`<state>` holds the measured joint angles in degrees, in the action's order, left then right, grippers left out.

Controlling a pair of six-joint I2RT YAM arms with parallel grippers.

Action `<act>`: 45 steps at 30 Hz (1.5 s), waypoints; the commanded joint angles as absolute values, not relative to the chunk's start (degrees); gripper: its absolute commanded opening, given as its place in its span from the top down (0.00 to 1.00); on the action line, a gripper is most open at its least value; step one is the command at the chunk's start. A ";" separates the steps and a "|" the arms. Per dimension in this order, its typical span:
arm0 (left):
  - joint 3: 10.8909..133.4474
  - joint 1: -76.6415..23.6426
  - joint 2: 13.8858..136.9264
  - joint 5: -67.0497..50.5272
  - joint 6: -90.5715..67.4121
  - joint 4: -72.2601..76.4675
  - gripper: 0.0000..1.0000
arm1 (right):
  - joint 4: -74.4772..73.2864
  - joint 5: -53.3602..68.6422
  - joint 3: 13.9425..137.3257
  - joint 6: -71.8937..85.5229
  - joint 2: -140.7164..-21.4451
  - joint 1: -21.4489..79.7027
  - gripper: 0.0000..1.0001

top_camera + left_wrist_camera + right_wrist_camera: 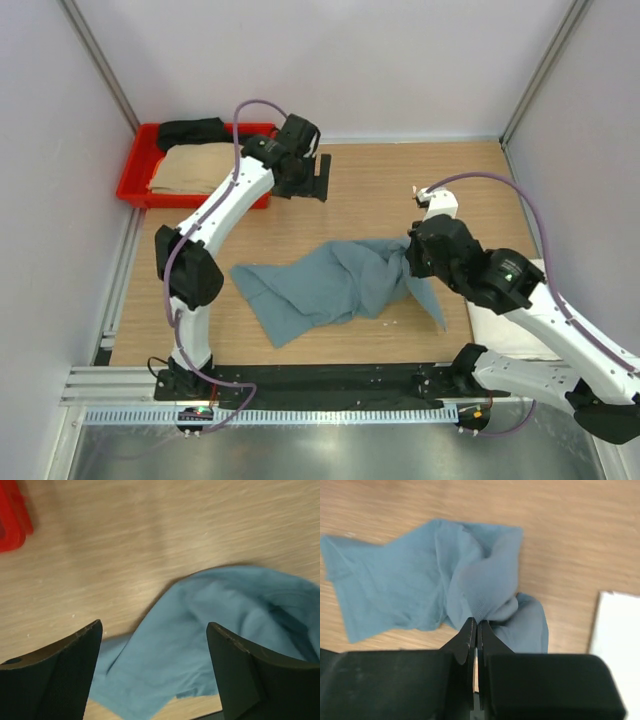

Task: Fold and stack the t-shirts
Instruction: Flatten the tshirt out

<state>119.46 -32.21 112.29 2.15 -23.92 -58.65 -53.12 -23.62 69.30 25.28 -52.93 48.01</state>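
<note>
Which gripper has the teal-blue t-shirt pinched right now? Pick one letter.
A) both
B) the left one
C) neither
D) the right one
D: the right gripper is shut on a bunched fold of the teal-blue t-shirt, while the left gripper stands open with nothing between its fingers.

Bright, even, soft light fills the overhead view, which is sharp throughout. The table (400, 190) shows no glare, and only faint shadows lie beside the arms and along the teal-blue shirt (320, 285). The metal sheet (330, 450) at the bottom edge has a dull sheen. In the left wrist view, blur smears the wood grain and the red tray (10, 525), and the left gripper's fingers (55, 680) are near-black with little detail. In the right wrist view the table is soft, the weave near the right gripper's fingers (466, 642) is crisp, and the white shirt (617, 645) looks washed out.
</note>
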 commanded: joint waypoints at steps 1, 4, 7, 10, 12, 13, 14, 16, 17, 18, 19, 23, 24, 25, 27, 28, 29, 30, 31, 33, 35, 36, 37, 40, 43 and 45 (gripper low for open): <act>118.25 -31.99 104.52 6.50 -23.30 -62.95 0.12 | -57.66 -29.55 66.28 30.05 -53.79 46.94 0.99; 104.40 -31.91 97.40 5.72 -21.28 -56.61 0.00 | -55.38 -26.47 64.26 31.64 -53.35 45.53 0.99; 93.91 -31.82 94.66 0.38 -20.13 -53.18 0.03 | -53.88 -23.21 63.11 31.99 -52.82 44.30 0.99; 88.26 -31.90 94.75 -3.60 -22.93 -51.68 0.22 | -53.35 -21.45 62.75 32.34 -52.91 43.59 0.99; 83.95 -31.99 94.75 -1.24 -25.65 -51.15 0.28 | -53.18 -20.75 62.67 32.34 -53.08 43.24 0.99; 82.98 -31.99 94.75 -0.36 -26.19 -51.33 0.31 | -52.91 -20.48 62.67 32.26 -53.26 42.81 0.99; 81.84 -31.99 94.66 2.26 -26.28 -51.24 0.32 | -53.00 -20.04 62.67 32.26 -53.26 42.72 0.99; 80.08 -32.08 94.48 2.72 -25.58 -49.58 0.32 | -52.39 -19.25 62.49 32.34 -53.26 42.63 0.99; 79.55 -32.08 94.66 2.90 -25.23 -47.48 0.32 | -52.30 -18.99 62.32 32.26 -53.26 42.54 0.99; 79.19 -32.08 95.01 2.81 -24.62 -46.77 0.33 | -51.95 -18.81 62.14 32.26 -53.17 42.45 0.99; 79.19 -32.08 95.79 2.55 -24.00 -46.15 0.33 | -51.94 -18.29 61.96 32.34 -53.35 42.36 0.99; 81.91 -31.90 100.71 3.43 -20.40 -46.76 0.42 | -51.59 -17.58 62.23 32.26 -53.35 41.75 0.99; 82.26 -31.73 102.72 2.56 -19.96 -46.84 0.44 | -51.50 -17.40 62.31 32.26 -53.35 41.75 0.99; 82.87 -31.64 103.53 2.46 -19.60 -47.02 0.50 | -51.42 -17.49 62.40 32.34 -53.26 41.57 0.99; 83.23 -31.47 105.37 2.55 -19.77 -47.37 0.54 | -51.42 -17.23 62.49 32.26 -53.17 41.31 0.99; 83.23 -31.46 105.90 1.85 -19.78 -47.55 0.58 | -51.50 -17.14 62.49 32.34 -53.09 41.40 0.99; 83.15 -31.46 106.26 1.67 -20.30 -47.81 0.61 | -51.59 -17.05 62.58 32.43 -53.00 41.31 0.99; 83.23 -31.46 106.78 1.58 -20.56 -48.25 0.64 | -51.68 -17.14 62.49 32.52 -52.91 41.22 0.99; 83.23 -31.46 106.96 1.67 -20.83 -48.95 0.67 | -51.68 -17.14 62.49 32.69 -52.48 41.13 0.99; 81.92 -31.46 106.79 2.02 -21.27 -48.52 0.66 | -51.77 -17.31 62.23 32.69 -52.12 41.05 0.99; 80.95 -31.46 106.87 2.63 -21.27 -48.51 0.65 | -51.68 -17.05 62.05 32.70 -52.03 40.87 0.99; 80.95 -31.46 107.22 2.98 -21.27 -48.95 0.65 | -51.59 -16.88 61.96 32.70 -52.03 40.78 0.99; 81.03 -31.46 107.49 2.90 -21.27 -49.22 0.65 | -51.59 -16.61 61.96 32.78 -52.03 40.78 0.99; 80.51 -31.46 107.58 2.81 -21.97 -49.66 0.66 | -51.33 -16.44 61.96 32.52 -52.21 40.69 0.99; 78.93 -31.46 106.88 1.59 -22.85 -49.40 0.70 | -51.24 -16.26 62.14 32.61 -52.12 40.52 0.99; 77.35 -31.46 106.18 0.88 -23.03 -49.13 0.72 | -51.24 -16.26 62.23 32.61 -51.86 40.52 0.99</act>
